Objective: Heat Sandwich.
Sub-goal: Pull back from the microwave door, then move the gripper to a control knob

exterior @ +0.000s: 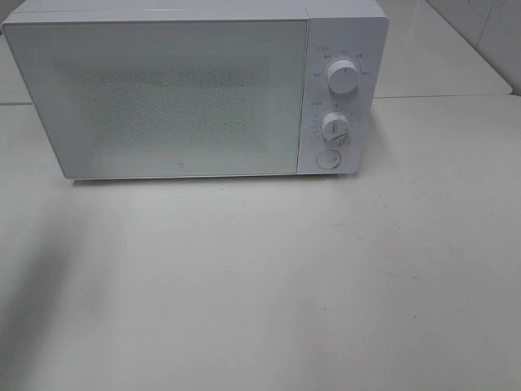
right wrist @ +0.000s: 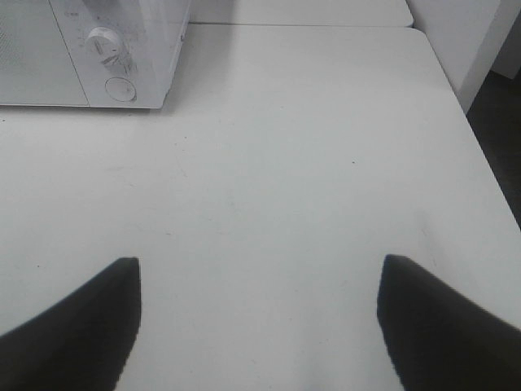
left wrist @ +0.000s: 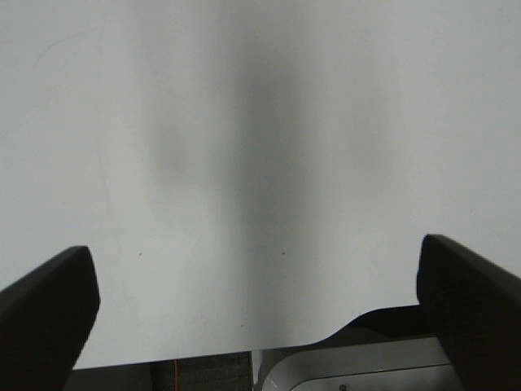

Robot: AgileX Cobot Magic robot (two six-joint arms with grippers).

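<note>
Nearest to us, the left pincer (left wrist: 254, 273) stands wide open. Its two dark fingers (left wrist: 45, 314) are far apart and nothing is between them. Under and ahead of it lies only bare white table (left wrist: 260, 122), crossed by a soft grey shadow. Back toward its wrist we see the table's edge, and below that a pale rounded part that we cannot identify.

The right pincer (right wrist: 259, 269) is also spread, with nothing between its dark fingers (right wrist: 77, 326). Plain tabletop lies just ahead of it. Farther ahead, toward the left pincer's side, we see the front corner of the microwave (right wrist: 81, 49).

Farthest from both pincers, the microwave stands on the table with its door (exterior: 163, 98) shut flush. The door is a pale, speckled pane that we cannot see through. On the control strip beside the door, an upper knob (exterior: 343, 77) sits above a lower knob (exterior: 334, 126). Beneath the lower knob is a round button (exterior: 327, 158).

No view shows the sandwich. We therefore cannot tell where it is relative to either pincer, or how it looks.
</note>
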